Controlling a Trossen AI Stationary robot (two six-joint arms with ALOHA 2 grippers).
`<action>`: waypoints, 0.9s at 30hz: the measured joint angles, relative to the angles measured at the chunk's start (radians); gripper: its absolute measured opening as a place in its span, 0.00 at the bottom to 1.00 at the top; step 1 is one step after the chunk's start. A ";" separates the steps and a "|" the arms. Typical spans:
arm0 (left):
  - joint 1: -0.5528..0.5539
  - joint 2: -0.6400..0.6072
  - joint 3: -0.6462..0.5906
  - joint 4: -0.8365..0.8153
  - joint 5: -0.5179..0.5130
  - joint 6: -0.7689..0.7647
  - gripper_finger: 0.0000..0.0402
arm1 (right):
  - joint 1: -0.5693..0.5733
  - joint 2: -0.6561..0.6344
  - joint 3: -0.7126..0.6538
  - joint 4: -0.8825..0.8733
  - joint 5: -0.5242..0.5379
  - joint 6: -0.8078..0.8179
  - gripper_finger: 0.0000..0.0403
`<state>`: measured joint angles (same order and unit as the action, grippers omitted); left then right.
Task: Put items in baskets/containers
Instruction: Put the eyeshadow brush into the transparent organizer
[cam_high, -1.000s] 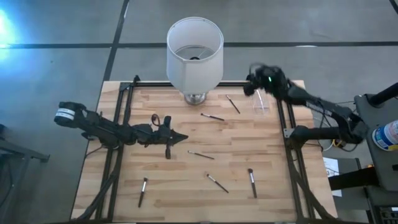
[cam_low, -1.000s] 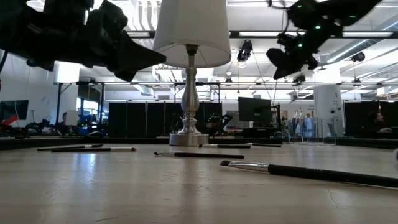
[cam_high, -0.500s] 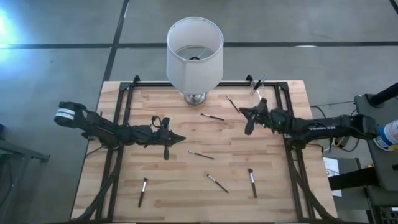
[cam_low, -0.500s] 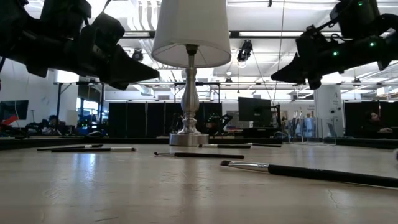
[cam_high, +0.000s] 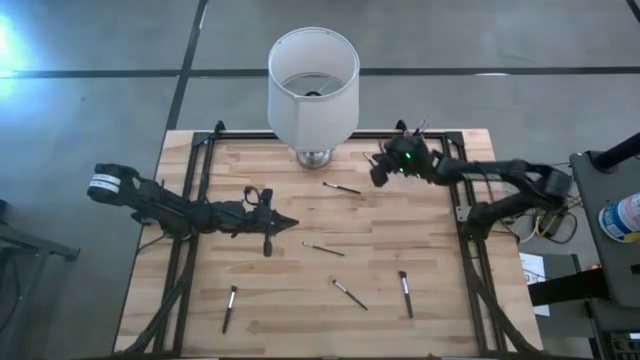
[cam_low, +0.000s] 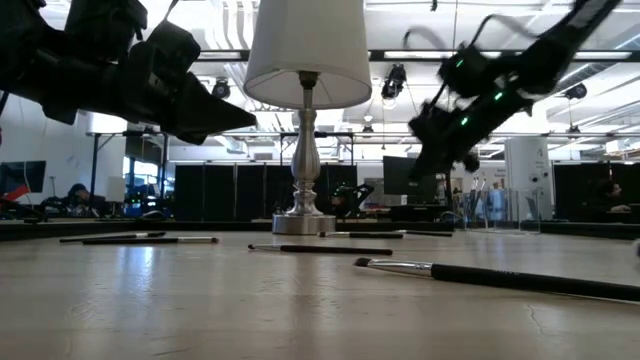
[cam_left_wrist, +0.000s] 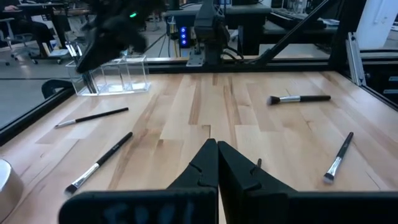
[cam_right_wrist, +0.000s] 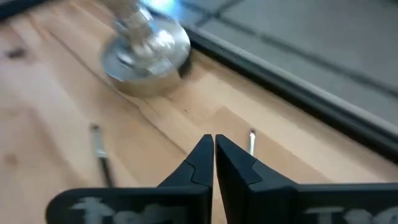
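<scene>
Left end effector (cam_high: 288, 222) clenched on nothing, hovering over the left-centre of the worktop (cam_high: 440, 300), apparently parked as the waiting arm. Makeup brushes (cam_high: 323, 249) loose and flat on the wood, well apart from one another, so each likely needs its own pick. Counted from above: five in plain sight, namely one near the front left, three across the middle and front, and one just in front of the lamp base (cam_high: 315, 157); possibly a sixth half hidden under the right arm. One lamp, with white lampshade (cam_high: 313, 75), at back centre, not the target. Right end effector (cam_high: 378, 172) pinched closed and empty in its wrist view, raised above the worktop right of the lamp base, probably lining up on a nearby brush. One clear cup (cam_left_wrist: 118, 78) at the back right corner, mostly masked by that arm from above; thin stems appear to stand in it, number unclear.
</scene>
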<state>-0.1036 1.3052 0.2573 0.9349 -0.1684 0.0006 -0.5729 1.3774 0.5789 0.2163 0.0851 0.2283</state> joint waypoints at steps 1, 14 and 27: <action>0.000 0.000 0.000 -0.004 0.000 0.000 0.00 | -0.020 0.042 0.023 -0.006 -0.012 -0.003 0.05; 0.000 0.000 0.000 -0.006 0.000 0.000 0.00 | -0.075 0.351 0.274 -0.199 0.038 -0.042 0.32; 0.000 0.000 0.000 -0.009 0.000 0.000 0.00 | -0.098 0.360 0.285 -0.238 0.044 -0.023 0.25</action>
<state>-0.1032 1.3052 0.2573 0.9257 -0.1680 0.0002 -0.6708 1.7370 0.8643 -0.0219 0.1291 0.2055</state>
